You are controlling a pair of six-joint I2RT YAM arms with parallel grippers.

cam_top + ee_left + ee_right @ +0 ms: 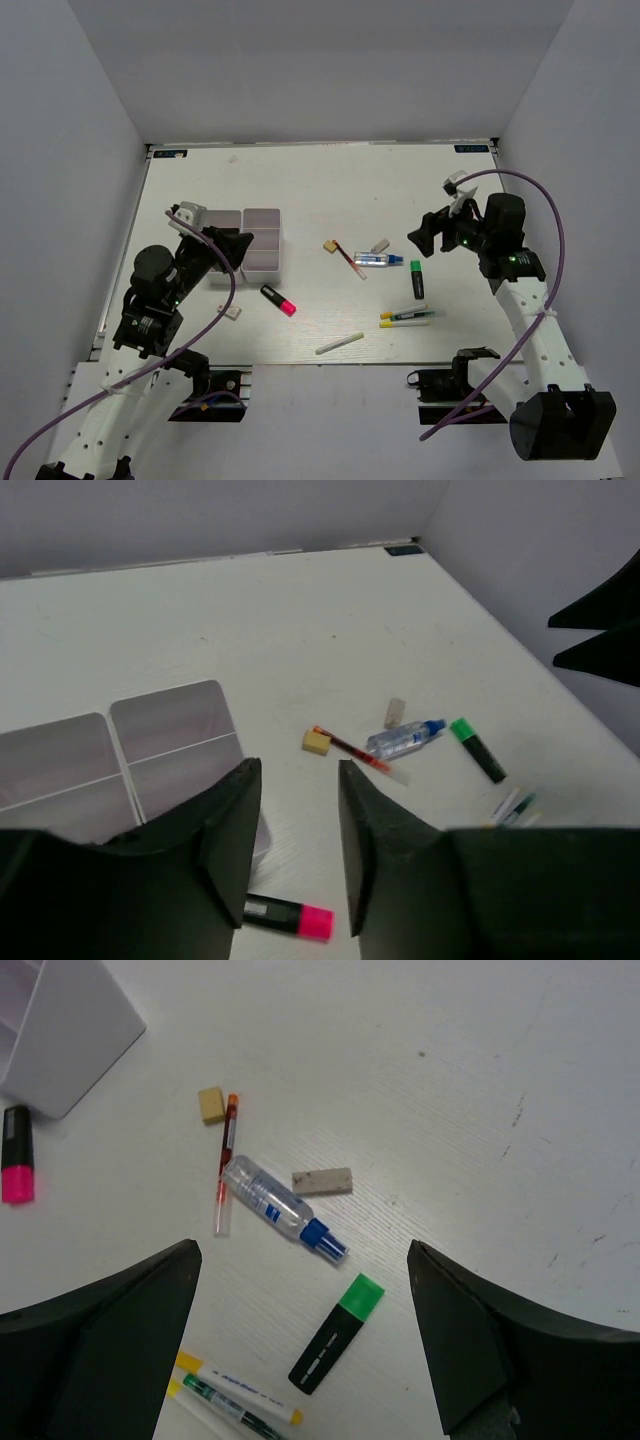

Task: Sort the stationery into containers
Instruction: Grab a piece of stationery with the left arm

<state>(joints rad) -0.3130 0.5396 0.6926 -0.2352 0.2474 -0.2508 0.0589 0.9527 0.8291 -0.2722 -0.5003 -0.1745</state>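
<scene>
White bins [255, 240] stand left of centre and look empty [170, 730]. A pink-tipped highlighter [278, 300] lies in front of them, below my partly closed, empty left gripper [297, 775]. At centre right lie a red pen [349, 262], a clear-blue tube [378, 260], a green-tipped highlighter [416, 279], yellow-capped markers [405, 318] and a white stick [339, 343]. My right gripper [302, 1260] is wide open and empty, hovering above the green highlighter [336, 1333] and the tube [275, 1205].
A tan eraser [329, 245] and a grey eraser [379, 244] lie by the pen and tube. A small white eraser [231, 312] lies near the left arm. Grey walls enclose the table on three sides.
</scene>
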